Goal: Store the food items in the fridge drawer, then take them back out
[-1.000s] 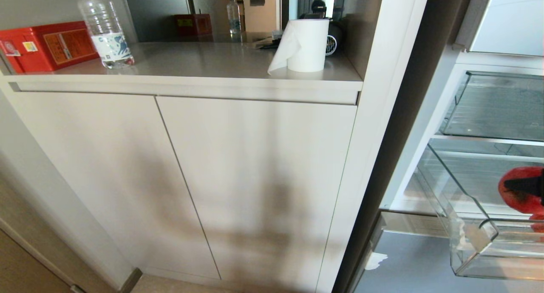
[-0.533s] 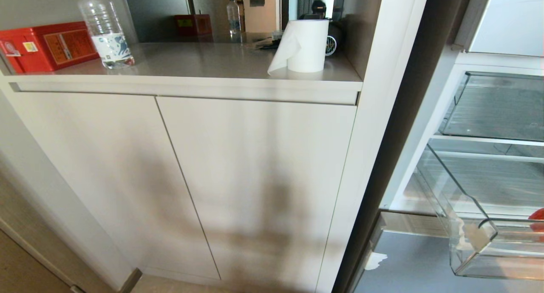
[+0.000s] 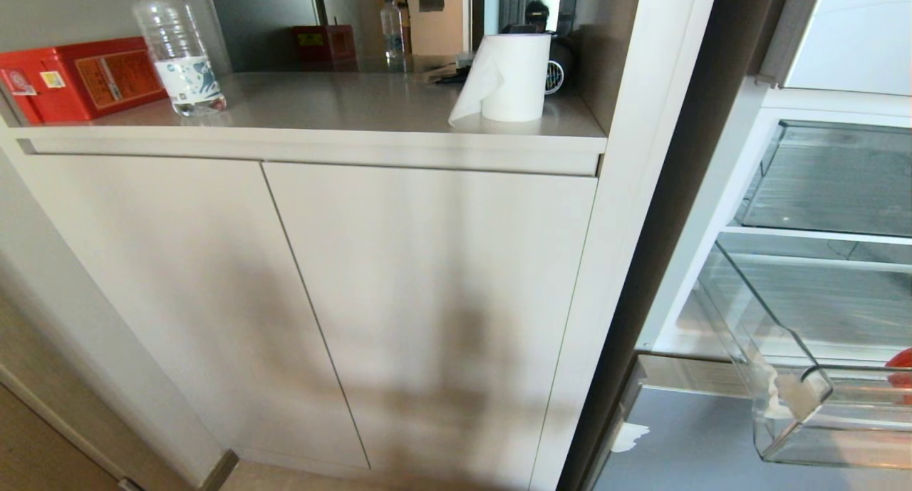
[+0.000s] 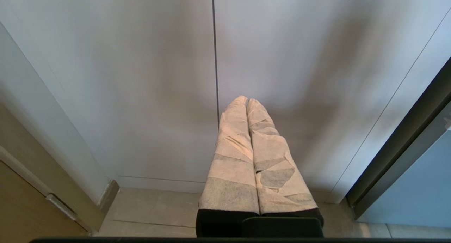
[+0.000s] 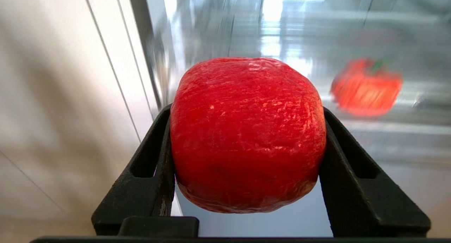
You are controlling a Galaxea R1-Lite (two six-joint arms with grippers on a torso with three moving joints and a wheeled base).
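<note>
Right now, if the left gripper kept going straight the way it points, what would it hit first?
Probably the pale cabinet doors. The left gripper, shut and empty, points at them, just beside the seam between the two doors. Nothing shows in between, though depth is hard to judge.

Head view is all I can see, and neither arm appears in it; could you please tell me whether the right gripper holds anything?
Observer: Yes. The right gripper has its jaws closed on a red food item, one jaw on each side.
Operator: Is another one in the fridge drawer?
Observer: Yes. The right wrist view shows an orange-red food item with a green stem lying there, beyond the held one.
Operator: And the left gripper?
Observer: The left gripper has its jaws shut together on nothing, facing the cabinet doors.
</note>
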